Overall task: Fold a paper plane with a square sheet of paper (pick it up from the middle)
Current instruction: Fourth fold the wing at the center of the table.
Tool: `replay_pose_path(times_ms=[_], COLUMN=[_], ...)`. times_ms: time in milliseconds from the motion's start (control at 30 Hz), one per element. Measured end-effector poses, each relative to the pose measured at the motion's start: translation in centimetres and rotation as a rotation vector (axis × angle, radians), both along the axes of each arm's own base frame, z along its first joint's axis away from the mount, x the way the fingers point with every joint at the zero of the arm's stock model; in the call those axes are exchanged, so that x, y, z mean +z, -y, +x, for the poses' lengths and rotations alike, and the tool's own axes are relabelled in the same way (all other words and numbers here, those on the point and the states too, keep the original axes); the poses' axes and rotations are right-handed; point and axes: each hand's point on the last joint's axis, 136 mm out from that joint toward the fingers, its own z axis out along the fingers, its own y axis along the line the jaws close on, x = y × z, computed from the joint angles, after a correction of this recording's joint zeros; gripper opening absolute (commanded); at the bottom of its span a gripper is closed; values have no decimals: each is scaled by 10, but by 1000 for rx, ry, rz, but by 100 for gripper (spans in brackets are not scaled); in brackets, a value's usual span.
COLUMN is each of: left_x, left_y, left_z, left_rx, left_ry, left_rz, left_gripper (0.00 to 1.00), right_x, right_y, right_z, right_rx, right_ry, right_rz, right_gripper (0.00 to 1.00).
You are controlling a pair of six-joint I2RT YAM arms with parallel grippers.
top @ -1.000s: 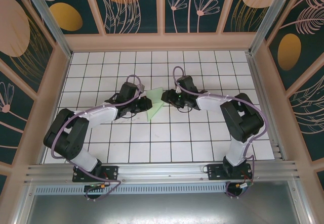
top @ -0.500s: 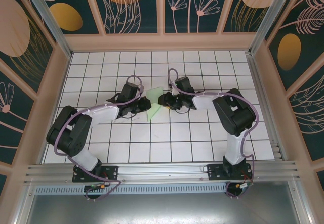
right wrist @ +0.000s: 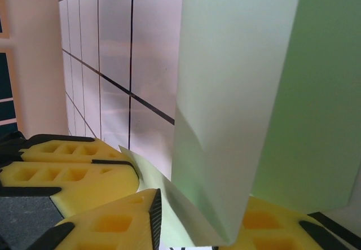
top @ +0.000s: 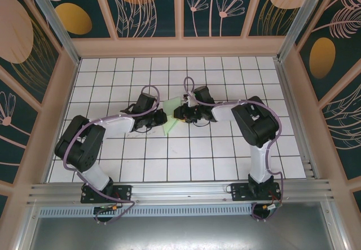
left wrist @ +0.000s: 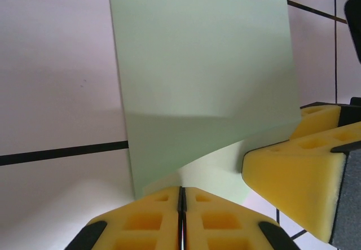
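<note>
Fig. Mid-fold, both arms meeting over the middle of the table (top: 225, 148). The square sheet of paper (top: 170, 127) is off the tiles between my two hands, about halfway between the left and right edges and somewhat nearer the far edge. It is partly folded, one flap curling under the flat upper panel.

My left hand (left wrist: 180, 202) has its yellow pads pressed together on the sheet's lower edge, pinching it. My right hand (right wrist: 197, 216) faces it from the other side. Its pads stand slightly apart with the curled flap between them and have not yet pressed flat.

Step in hand, as I judge it: taking a second grip so the flap can be brought over and creased. To do it well, I should keep the left pinch fixed as the anchor. The right pads should meet squarely across both layers close to the fold line, not on a loose corner. The paper is thin and will buckle if the hands pull apart or twist, so any tension must stay light and along the edge.

Surface: white square tiles with dark grout lines, matte and flat. Surround: peach-framed walls (top: 149, 7) with dark teal leaf-pattern panels. An aluminium rail (top: 180, 191) runs along the near edge.
</note>
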Motion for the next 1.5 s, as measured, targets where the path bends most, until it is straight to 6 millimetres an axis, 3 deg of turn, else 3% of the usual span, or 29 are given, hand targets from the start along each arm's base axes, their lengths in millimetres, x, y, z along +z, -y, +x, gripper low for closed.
replay_pose_path(times_ms=[100, 167, 367, 600, 767, 900, 1033, 1133, 1367, 1500], left_x=[1, 3, 24, 89, 117, 120, 110, 100, 83, 79], left_y=[0, 1, -2, -1, 1, 3, 4, 5, 14, 20], left_z=[2, 3, 9, 25, 30, 30, 25, 18, 4, -3], left_rx=[-6, -13, -23, -16, -15, -18, -42, -80, -190, -256], left_ry=[4, 11, 64, 248, 339, 378, 395, 416, 485, 545], left_rz=[7, 14, 38, 7, -32, -63, -74, -83, -122, -145], left_gripper=[15, 18, 29, 47, 61, 72, 88, 94, 89, 87], right_x=[1, 2, 3, 62, 88, 81, 68, 62, 25, 14], right_y=[-1, 0, 14, 36, 50, 57, 64, 65, 73, 77], right_z=[2, 4, 14, 31, 39, 37, 31, 30, 22, 14], right_rx=[0, -10, -101, -253, -396, -487, -567, -605, -653, -665], right_ry=[0, -4, -1, 92, 50, -48, -140, -184, -297, -344], right_rz=[9, 10, -63, -131, -151, -156, -182, -188, -269, -307], right_gripper=[10, 4, 0, 0, 0, 0, 0, 0, 0, 0])
